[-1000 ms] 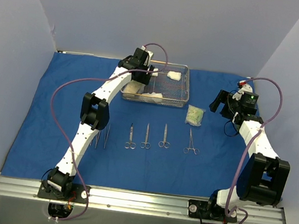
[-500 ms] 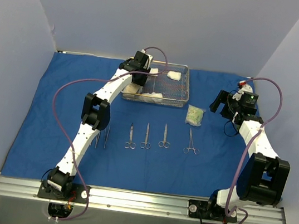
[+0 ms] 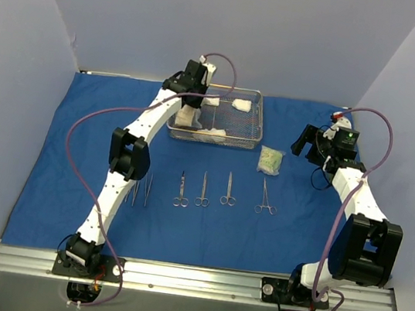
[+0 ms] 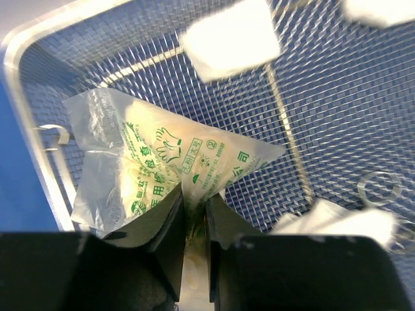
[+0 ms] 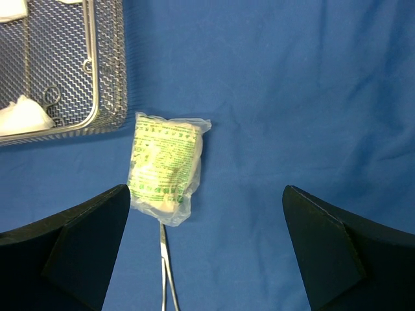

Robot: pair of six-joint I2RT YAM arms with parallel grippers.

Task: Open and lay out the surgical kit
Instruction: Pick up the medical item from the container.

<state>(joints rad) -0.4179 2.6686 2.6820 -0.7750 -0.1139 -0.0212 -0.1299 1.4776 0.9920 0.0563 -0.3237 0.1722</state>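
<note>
Plastic packet [image 4: 162, 168] sits clamped in the left hand [image 4: 193, 201], wire tray [image 4: 26, 58] beneath it: unloading step. Next, probably, lift it clear; the right hand [image 5: 204, 191] gapes, empty.

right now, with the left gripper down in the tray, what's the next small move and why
Probably a short straight lift. The left gripper is pinched on the clear packet, which sits within the wire-mesh tray, so it should clear the rim before travelling out to the blue drape, likely near the other packet already laid out there.
</note>
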